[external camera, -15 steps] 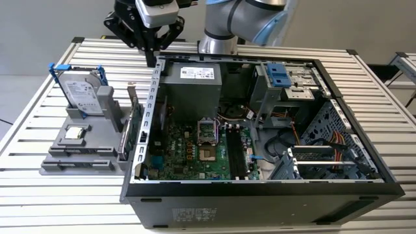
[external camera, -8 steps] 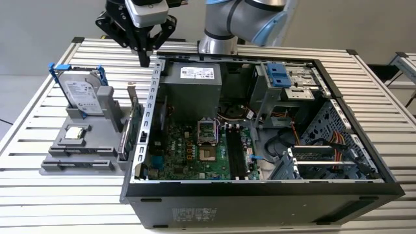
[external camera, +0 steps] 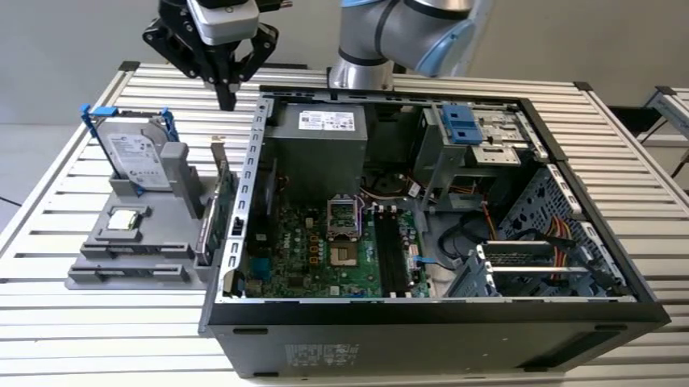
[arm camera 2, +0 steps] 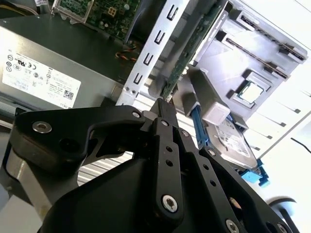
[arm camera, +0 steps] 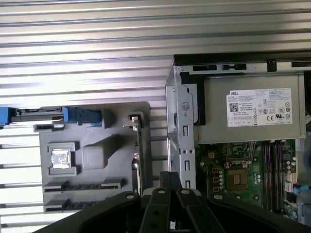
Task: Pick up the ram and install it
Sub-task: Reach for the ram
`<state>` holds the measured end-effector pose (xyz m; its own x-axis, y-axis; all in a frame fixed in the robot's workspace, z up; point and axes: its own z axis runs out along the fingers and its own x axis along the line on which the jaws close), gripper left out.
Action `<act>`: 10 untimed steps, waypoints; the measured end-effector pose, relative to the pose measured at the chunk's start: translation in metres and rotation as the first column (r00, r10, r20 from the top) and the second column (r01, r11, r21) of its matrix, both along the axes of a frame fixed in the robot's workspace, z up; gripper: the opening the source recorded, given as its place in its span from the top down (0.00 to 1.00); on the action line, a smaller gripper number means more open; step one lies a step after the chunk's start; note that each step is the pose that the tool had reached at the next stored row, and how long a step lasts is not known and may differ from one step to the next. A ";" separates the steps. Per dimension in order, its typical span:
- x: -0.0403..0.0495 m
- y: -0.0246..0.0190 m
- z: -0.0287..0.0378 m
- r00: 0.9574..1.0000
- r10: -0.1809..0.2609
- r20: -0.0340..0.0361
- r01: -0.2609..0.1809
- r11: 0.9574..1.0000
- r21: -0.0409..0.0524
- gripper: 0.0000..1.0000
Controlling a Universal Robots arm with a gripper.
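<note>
A worktop (external camera: 86, 339) of pale metal slats is seen, and on it an open black computer case (external camera: 431, 339) is laid on its side, so that the green motherboard (external camera: 312, 250) and the grey metal power supply box (external camera: 318, 153) are exposed. At the exterior view's left of the case a grey plastic holder (external camera: 108, 278) is placed. In it are kept a silver hard drive in a blue frame (external camera: 135, 157), a small square silver chip (external camera: 126, 218) and a green card with a metal bracket (external camera: 221, 201), which stands on its edge just beside the case wall.

The ram (arm camera: 82, 186) appears as a thin, long, dark strip with small notches. It sits in a groove of the holder, near the chip, with a second similar dark strip beside it. Whether both grooves are filled cannot be told.

The black tool (external camera: 226, 101) is held above the worktop, outside the case, over the far end of the green card and well apart from the ram. Its fingers (arm camera 2: 167, 116) are brought together, and nothing is seen between them.
</note>
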<state>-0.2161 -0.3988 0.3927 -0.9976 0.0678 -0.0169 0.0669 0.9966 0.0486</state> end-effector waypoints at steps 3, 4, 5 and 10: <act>-0.0043 0.0000 0.0000 1.000 0.000 0.000 0.000 1.000 0.000 1.00; -0.0054 0.0000 0.0000 1.000 0.000 0.000 0.000 1.000 0.000 1.00; -0.0065 0.0000 0.0000 1.000 0.000 0.000 0.000 1.000 0.000 1.00; -0.0120 0.0000 0.0000 1.000 0.000 0.000 0.000 1.000 0.000 1.00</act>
